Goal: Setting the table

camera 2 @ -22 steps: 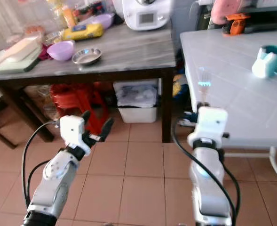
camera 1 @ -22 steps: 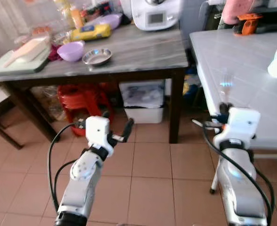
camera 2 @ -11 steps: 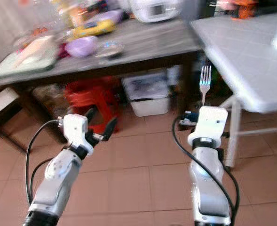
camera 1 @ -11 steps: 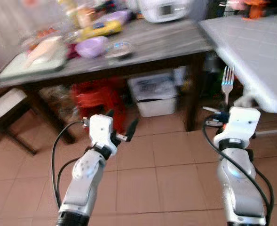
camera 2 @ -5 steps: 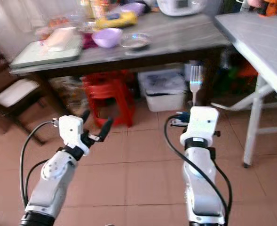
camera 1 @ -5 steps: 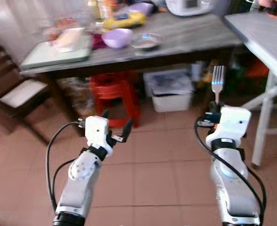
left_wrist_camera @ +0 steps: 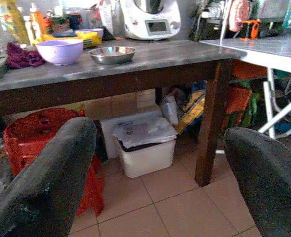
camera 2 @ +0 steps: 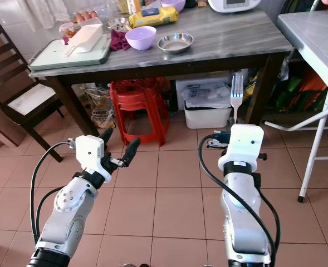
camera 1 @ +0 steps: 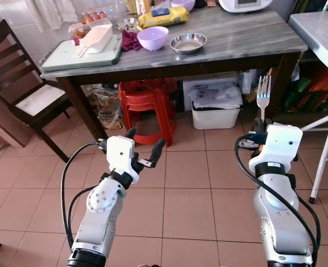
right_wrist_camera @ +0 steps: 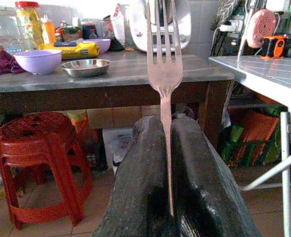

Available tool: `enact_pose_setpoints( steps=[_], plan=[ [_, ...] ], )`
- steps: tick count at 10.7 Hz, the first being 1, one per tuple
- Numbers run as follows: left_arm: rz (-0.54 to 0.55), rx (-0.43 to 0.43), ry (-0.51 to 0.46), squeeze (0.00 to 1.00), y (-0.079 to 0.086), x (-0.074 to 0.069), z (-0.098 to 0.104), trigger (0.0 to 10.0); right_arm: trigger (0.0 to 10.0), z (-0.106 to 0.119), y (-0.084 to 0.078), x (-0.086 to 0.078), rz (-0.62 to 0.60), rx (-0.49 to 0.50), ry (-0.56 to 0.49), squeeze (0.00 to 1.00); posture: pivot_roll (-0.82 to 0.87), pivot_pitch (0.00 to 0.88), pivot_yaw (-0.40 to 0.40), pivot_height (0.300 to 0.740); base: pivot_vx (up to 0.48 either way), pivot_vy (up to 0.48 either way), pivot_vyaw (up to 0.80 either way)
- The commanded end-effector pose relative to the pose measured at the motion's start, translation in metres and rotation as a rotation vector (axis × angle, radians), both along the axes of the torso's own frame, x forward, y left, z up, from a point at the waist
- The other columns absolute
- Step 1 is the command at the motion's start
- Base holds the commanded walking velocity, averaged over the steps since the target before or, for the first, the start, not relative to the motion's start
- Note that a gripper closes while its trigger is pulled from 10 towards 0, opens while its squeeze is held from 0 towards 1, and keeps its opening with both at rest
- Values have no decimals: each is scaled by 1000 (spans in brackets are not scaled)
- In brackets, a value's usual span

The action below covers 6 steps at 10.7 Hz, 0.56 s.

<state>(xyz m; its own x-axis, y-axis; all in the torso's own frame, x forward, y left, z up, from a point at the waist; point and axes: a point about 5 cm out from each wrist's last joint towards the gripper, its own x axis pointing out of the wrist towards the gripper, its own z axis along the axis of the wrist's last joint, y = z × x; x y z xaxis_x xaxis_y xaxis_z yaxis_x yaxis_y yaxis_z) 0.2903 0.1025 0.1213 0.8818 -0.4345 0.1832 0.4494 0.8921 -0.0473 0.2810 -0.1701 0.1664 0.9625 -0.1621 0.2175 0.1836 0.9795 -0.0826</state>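
Room: kitchen with a terracotta tiled floor (camera 1: pixel 197 206); robot stood back from the furniture, arms raised over bare tiles.
Chair (camera 1: pixel 19 83): dark wood, far left, beside the counter's end.
Counter (camera 1: pixel 236 39): grey top on dark legs; carried a green tray (camera 1: pixel 80 55), a lilac bowl (camera 1: pixel 153 38) and a steel dish (camera 1: pixel 188 43), all well out of reach.
Red stool (camera 1: pixel 147 105): tucked under the counter beside a white bin (camera 1: pixel 215 108).
Left tool (camera 1: pixel 143 149): empty, fingers spread wide, held forward, likely kept free for a later pickup.
Right tool (right_wrist_camera: pixel 167 148): pressed together on the fork's handle.
Fork (camera 1: pixel 263 94): level, tines forward, probably carried so for a steady transport.
White counter (camera 1: pixel 319 28): far right edge, apparently the one to be set.
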Motion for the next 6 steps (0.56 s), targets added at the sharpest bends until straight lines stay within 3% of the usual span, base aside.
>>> enact_pose_setpoints(
  steps=[1, 6],
  plan=[
    [6, 19, 2, 0, 5, 0, -3, 10000, 10000, 3, 4, 1, 18, 9, -17, 0, -102, 81, 142, 740, 0, 0, 0],
    [-31, 8, -4, 0, 2, -2, -3, 10000, 10000, 4, 3, 3, 16, 9, -20, 0, -102, 79, 144, 740, 321, 0, 0]
  ],
)
